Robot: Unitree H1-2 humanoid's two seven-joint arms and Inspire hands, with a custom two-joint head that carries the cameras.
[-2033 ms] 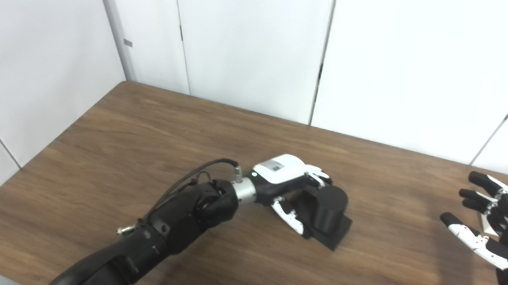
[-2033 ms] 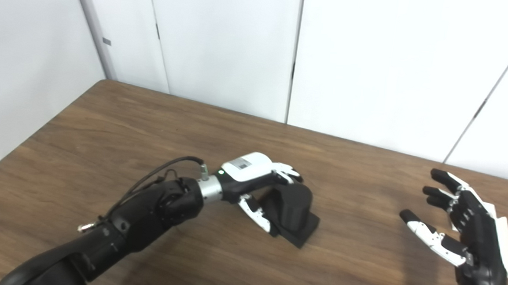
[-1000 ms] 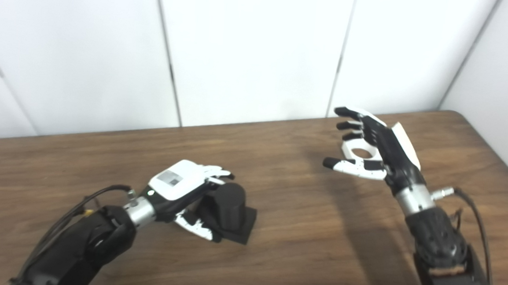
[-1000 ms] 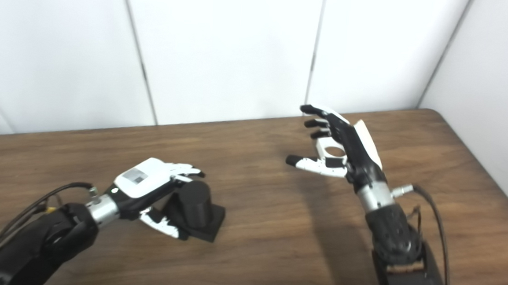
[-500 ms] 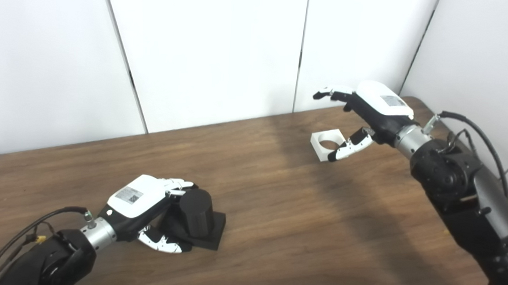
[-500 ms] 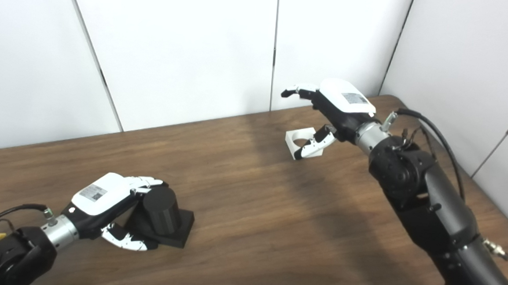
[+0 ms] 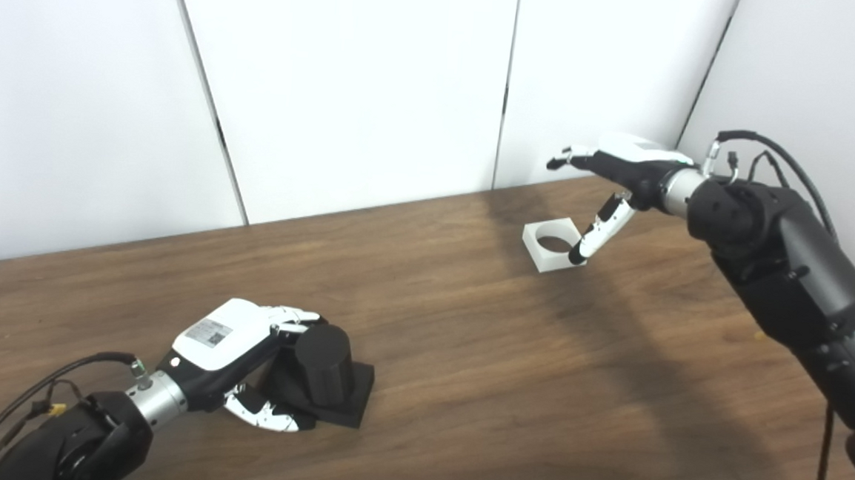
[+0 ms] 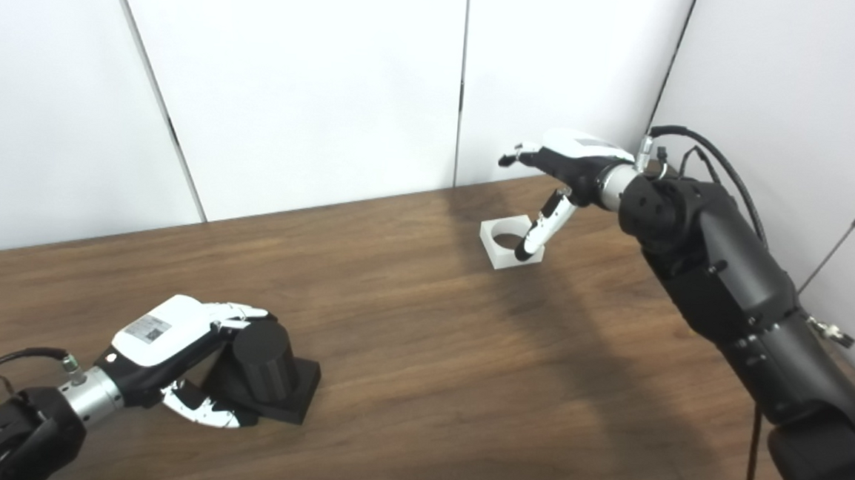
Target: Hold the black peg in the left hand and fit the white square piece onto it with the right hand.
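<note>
White square piece [image 7: 554, 244]: right hand [image 7: 609, 178], fingers spread, still raised beside and above it, ungrasped; left hand [image 7: 242, 355] keeps cupping black peg [image 7: 323, 363].

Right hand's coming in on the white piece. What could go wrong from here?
1. The right hand is open, its thumb at the near edge of the white square piece, fingers above; closing may push the piece away.
2. The left hand only cups the black peg; it may shift under insertion force.

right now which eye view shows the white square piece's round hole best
Left eye view: the white square plastic piece shows its round hole nearly unobstructed. In the right eye view the right robot hand has a finger overlapping the hole's edge.
</note>
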